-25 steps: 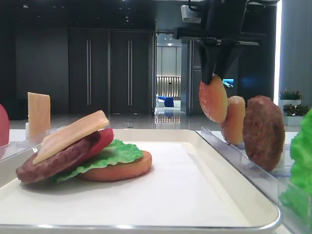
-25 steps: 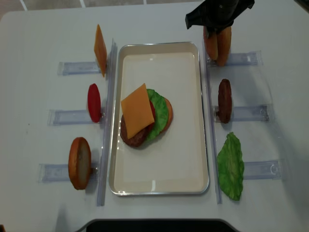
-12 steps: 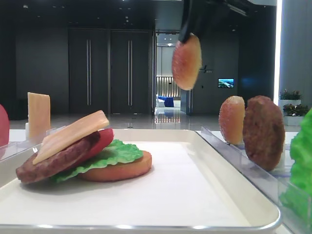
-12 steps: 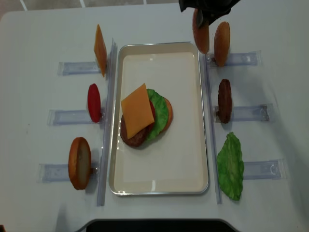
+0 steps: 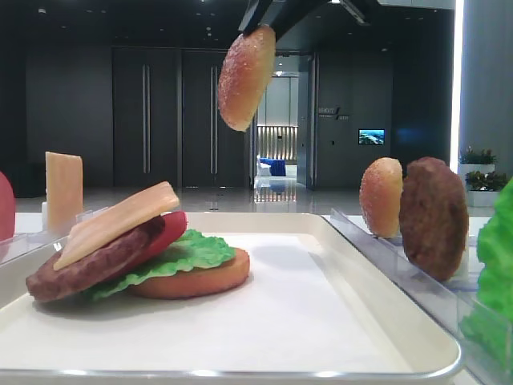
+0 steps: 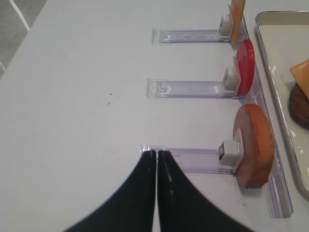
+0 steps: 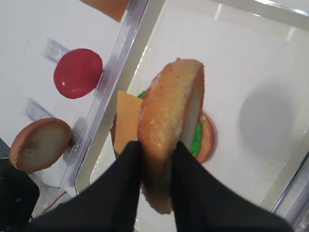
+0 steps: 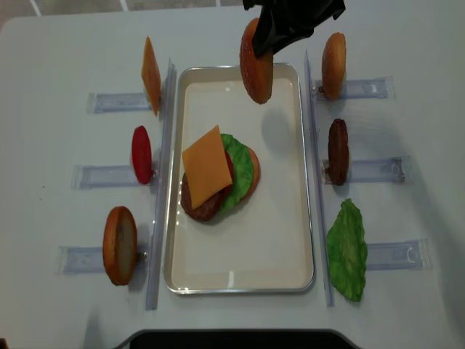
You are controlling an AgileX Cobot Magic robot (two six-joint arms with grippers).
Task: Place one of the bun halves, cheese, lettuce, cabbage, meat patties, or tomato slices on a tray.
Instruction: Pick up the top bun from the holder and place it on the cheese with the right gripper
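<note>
Since the earlier frame, the seeded bun (image 8: 256, 62) has been carried left over the tray's (image 8: 287, 240) far end — clenched in the right gripper (image 7: 157, 157), not yet lowered onto the stack (image 8: 216, 173).

buns 4 (image 8: 256, 62) | cheese 2 (image 8: 207, 166) | patties 2 (image 8: 338, 151) | tomatoes 2 (image 8: 142, 154) | lettuce 2 (image 8: 346, 251) | tray 1 (image 8: 290, 240)

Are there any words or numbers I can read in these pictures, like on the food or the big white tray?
No text can be read anywhere.
Far grey wall in the exterior high view: a small pale sign, too small and blurred to read.
Small glowing screen beside it: blurred, nothing legible.
Cream-white rectangular tray, clear plastic racks, seeded bun half in the right gripper and the stacked food: no labels, brands or numbers show.
</note>
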